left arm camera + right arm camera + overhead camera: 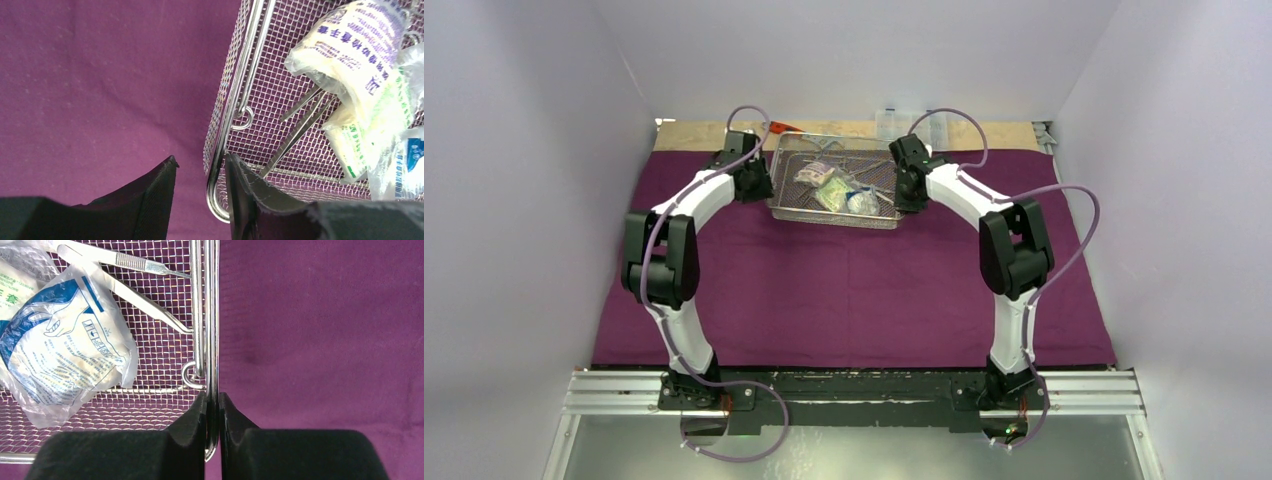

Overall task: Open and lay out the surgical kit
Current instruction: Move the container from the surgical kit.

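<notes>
The dark-purple cloth [854,290] lies spread flat over the table. At its far middle stands the silver wire-mesh tray [824,215], holding clear packets [834,190] and slim steel instruments. My left gripper [759,185] is at the tray's left end. In the left wrist view the left gripper [200,162] is open and straddles the end wall of the tray [280,80]. One finger is inside against the rim; the other stands apart outside. Packets [350,55] and tweezers [300,135] lie inside. My right gripper [906,190] [212,397] is shut on the right end rim of the tray [197,300], beside a packet [65,345].
A clear plastic compartment box [924,125] and a red-handled tool [782,127] sit on the bare wooden strip behind the cloth. White walls close in the left, right and back. A metal rail [854,395] runs along the near edge by the arm bases.
</notes>
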Robot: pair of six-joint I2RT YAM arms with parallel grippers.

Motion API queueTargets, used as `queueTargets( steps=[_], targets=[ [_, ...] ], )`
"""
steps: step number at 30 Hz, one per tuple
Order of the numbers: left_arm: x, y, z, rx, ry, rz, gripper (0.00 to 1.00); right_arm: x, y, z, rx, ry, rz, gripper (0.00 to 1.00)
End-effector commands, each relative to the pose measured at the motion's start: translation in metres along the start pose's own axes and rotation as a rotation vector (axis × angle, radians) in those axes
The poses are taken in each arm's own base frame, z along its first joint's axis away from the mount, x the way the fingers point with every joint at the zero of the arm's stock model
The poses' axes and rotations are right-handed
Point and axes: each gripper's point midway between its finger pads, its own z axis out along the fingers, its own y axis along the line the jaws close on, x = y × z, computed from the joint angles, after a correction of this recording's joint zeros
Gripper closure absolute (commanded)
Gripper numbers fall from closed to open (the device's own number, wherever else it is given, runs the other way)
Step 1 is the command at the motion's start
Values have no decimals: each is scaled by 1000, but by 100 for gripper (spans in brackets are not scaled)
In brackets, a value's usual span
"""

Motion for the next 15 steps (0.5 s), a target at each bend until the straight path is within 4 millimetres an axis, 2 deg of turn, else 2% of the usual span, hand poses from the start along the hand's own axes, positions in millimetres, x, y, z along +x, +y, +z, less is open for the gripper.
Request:
queueTargets(
  steps=[1, 2, 3, 6, 10, 15],
  targets=[
    [5, -7, 11, 16, 22, 29, 63, -26, 12, -12, -10, -92, 5, 95],
    [8, -6, 13, 14, 30, 31, 67, -27, 14, -14, -15, -99, 0, 100],
    [9, -5, 15, 11, 36, 31, 72, -29, 17, -15, -28, -108, -7, 100],
    [5, -4, 16, -3, 31, 36, 100, -34, 30, -21, -83, -143, -35, 100],
    [-14, 7, 3, -77, -37, 26, 100, -43, 53, -31, -143, -196, -92, 100],
    [-43, 29, -27, -204, -173, -10, 100, -54, 84, -38, -186, -258, -154, 100]
  ],
)
